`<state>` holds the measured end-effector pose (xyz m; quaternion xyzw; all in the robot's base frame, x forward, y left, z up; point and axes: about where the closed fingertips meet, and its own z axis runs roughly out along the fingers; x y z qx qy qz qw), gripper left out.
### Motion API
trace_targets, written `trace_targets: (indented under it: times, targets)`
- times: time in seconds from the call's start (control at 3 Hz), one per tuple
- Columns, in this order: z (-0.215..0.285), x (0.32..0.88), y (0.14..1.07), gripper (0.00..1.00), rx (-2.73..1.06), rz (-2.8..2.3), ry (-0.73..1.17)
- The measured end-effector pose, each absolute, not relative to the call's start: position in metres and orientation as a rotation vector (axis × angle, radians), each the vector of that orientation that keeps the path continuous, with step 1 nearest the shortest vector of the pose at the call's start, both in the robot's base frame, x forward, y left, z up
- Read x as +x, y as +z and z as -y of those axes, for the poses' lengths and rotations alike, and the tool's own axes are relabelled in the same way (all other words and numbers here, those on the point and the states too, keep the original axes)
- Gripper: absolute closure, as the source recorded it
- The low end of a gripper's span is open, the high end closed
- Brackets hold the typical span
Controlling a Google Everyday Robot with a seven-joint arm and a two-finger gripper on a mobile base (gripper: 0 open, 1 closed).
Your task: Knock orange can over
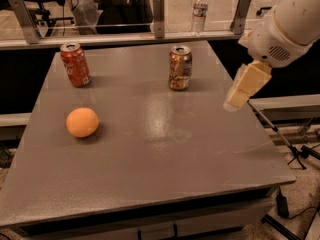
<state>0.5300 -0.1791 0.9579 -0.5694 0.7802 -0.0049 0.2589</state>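
Note:
The orange can (180, 67), coppery orange-brown with pale mottling and a silver top, stands upright at the far middle-right of the grey table (150, 149). My gripper (243, 89), cream-coloured on a white arm, hangs above the table's right edge. It is to the right of the can and a little nearer the front, apart from it.
A bright red can (75, 64) stands upright at the far left. A round orange fruit (82, 122) lies at the left middle. A water bottle (200, 7) stands on the ledge behind the table. A tripod leg (280, 134) is on the floor at right.

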Motion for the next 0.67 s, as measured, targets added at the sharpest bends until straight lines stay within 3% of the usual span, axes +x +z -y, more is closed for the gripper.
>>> trace_targets:
  times: [0.67]
  targets:
    - [0.152, 0.589, 0.942, 0.00, -1.362, -2.120, 0.103]
